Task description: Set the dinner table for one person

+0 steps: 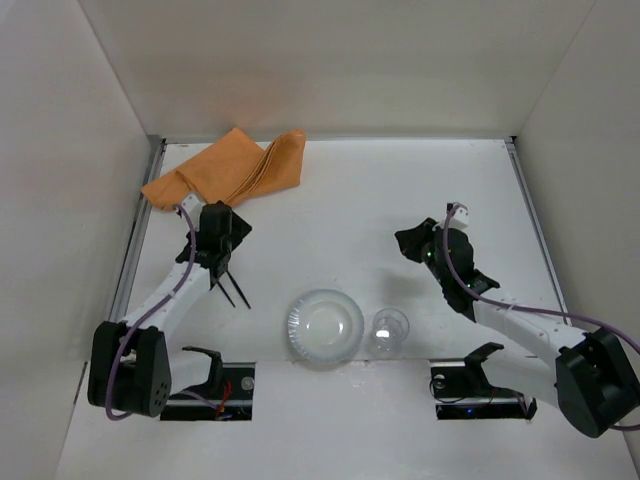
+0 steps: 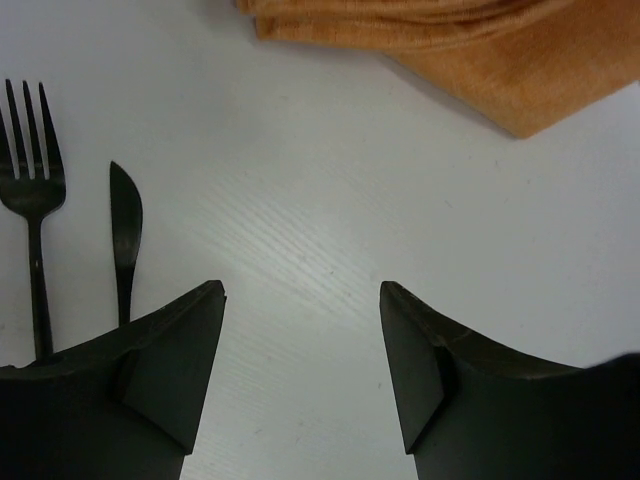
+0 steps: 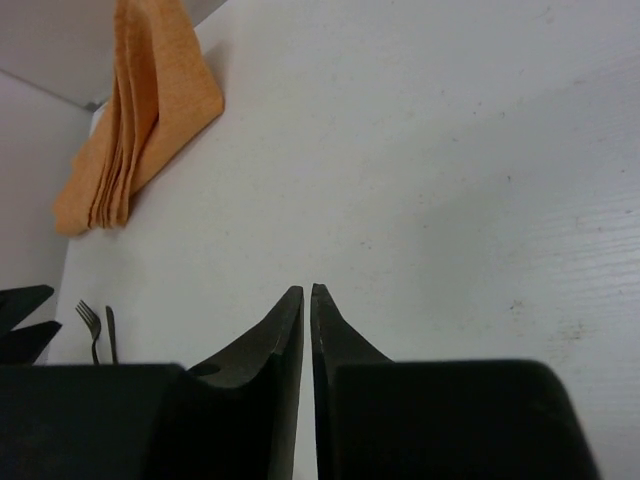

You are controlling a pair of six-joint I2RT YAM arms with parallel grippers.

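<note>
The white dinner table [image 1: 400, 190] carries a clear plate [image 1: 325, 328] and a clear glass [image 1: 390, 330] at the near middle. A black fork [image 2: 35, 200] and a black knife [image 2: 125, 235] lie side by side. In the top view they show as thin dark lines [image 1: 235, 290]. My left gripper [image 1: 218, 248] hangs over them, open and empty [image 2: 302, 295]. The handles pass under its left finger. My right gripper [image 1: 412, 243] is shut and empty [image 3: 306, 292], above bare table beyond the glass.
A folded orange cloth [image 1: 230, 165] lies at the far left corner and also shows in the left wrist view [image 2: 480, 50] and the right wrist view [image 3: 140, 110]. Metal rails [image 1: 530, 220] run along the table's sides, and white walls enclose it.
</note>
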